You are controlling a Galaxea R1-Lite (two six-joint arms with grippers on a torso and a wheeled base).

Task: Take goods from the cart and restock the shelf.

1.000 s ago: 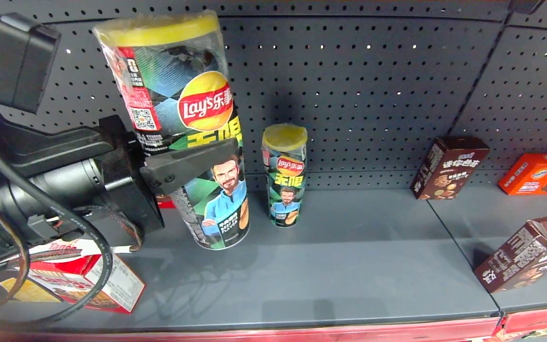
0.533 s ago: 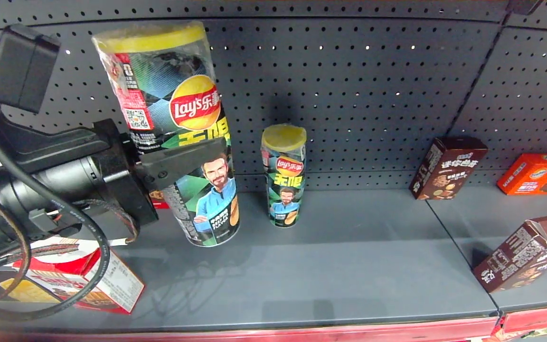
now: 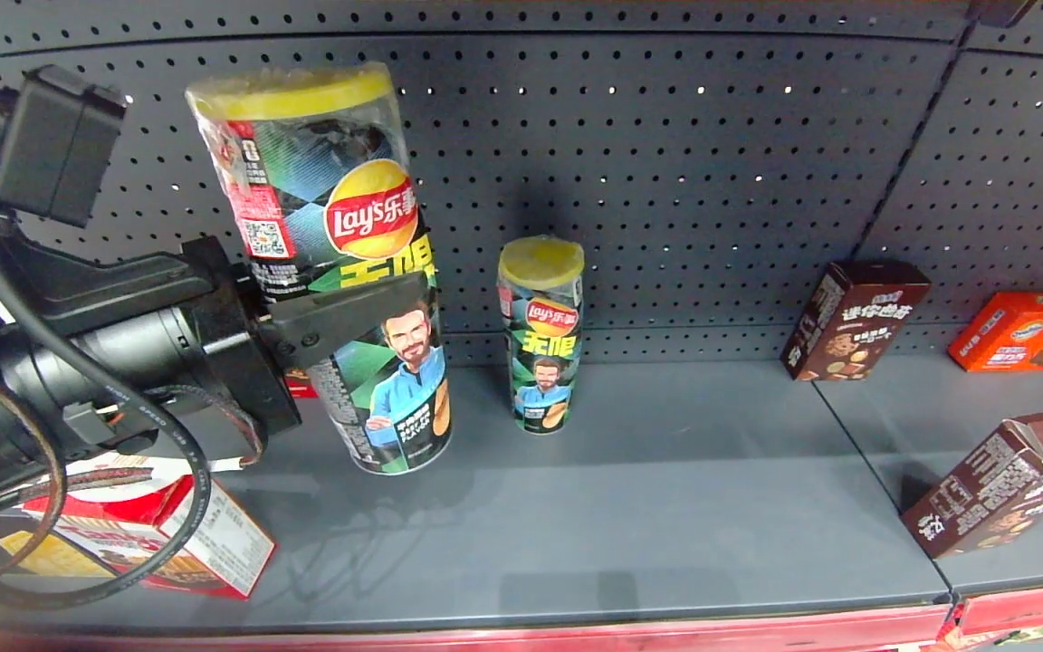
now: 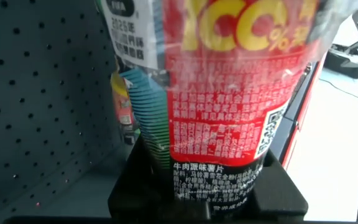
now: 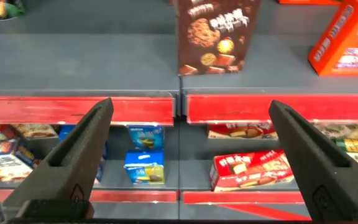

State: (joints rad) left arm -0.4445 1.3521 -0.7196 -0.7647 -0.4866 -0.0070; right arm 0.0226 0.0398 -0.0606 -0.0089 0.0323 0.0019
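Note:
My left gripper (image 3: 345,308) is shut on a tall chips can (image 3: 331,263) with a yellow lid, gripping it around the middle. The can leans slightly. Its base hangs close over the grey shelf (image 3: 666,507), and I cannot tell whether it touches. In the left wrist view the can's red label (image 4: 229,106) stands just in front of the camera. A second, identical can (image 3: 541,335) stands upright by the pegboard back, to the right of the held one. My right gripper (image 5: 194,155) is open and holds nothing, in front of the shelf's red edge strip (image 5: 135,109).
A red box (image 3: 168,543) lies on the shelf at the front left under my left arm. Brown cookie boxes (image 3: 852,319) (image 3: 1001,480) and an orange box (image 3: 1028,330) sit to the right. The right wrist view shows a brown box (image 5: 219,34), an orange box (image 5: 347,37) and stocked lower shelves (image 5: 145,162).
My left gripper has carried the held can a little to the left and deeper toward the pegboard, and the can now stands more upright. The other goods have not moved.

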